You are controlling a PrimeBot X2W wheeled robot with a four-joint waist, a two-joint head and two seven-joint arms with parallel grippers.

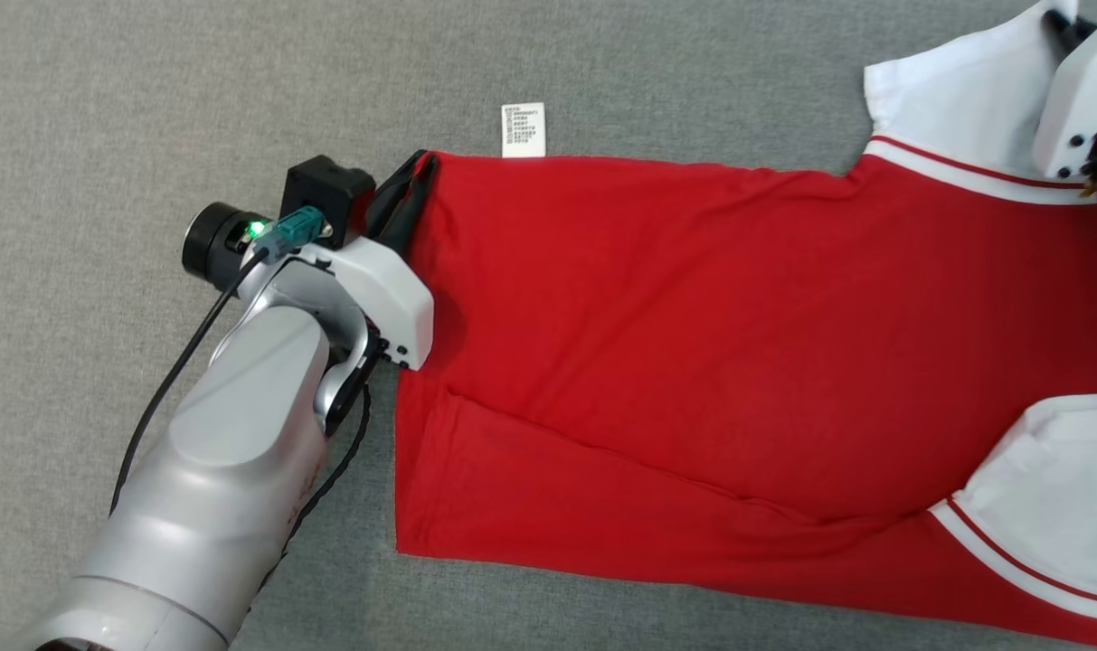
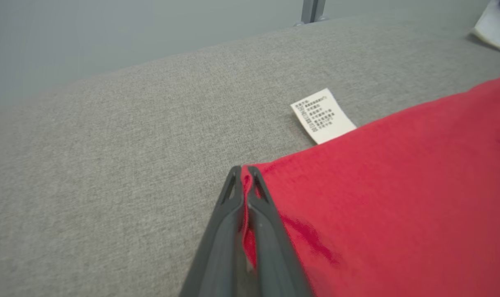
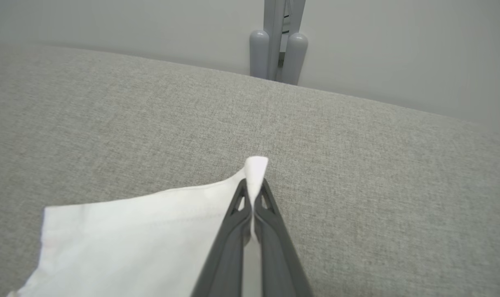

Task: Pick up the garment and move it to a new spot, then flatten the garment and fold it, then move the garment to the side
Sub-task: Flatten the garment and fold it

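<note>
Both stretched low, left claw (image 2: 245, 173) and right claw (image 3: 254, 187) pinching garment (image 1: 693, 316) corners.

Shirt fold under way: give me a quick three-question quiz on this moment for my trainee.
1. True or false: the left gripper is shut on a red corner of the shirt.
2. The right gripper pinches: A a red corner, B a white sleeve, C nothing.
3. What small white thing sticks out past the shirt's far edge, near the left gripper?

Key: 1 true; 2 B; 3 the label.
</note>
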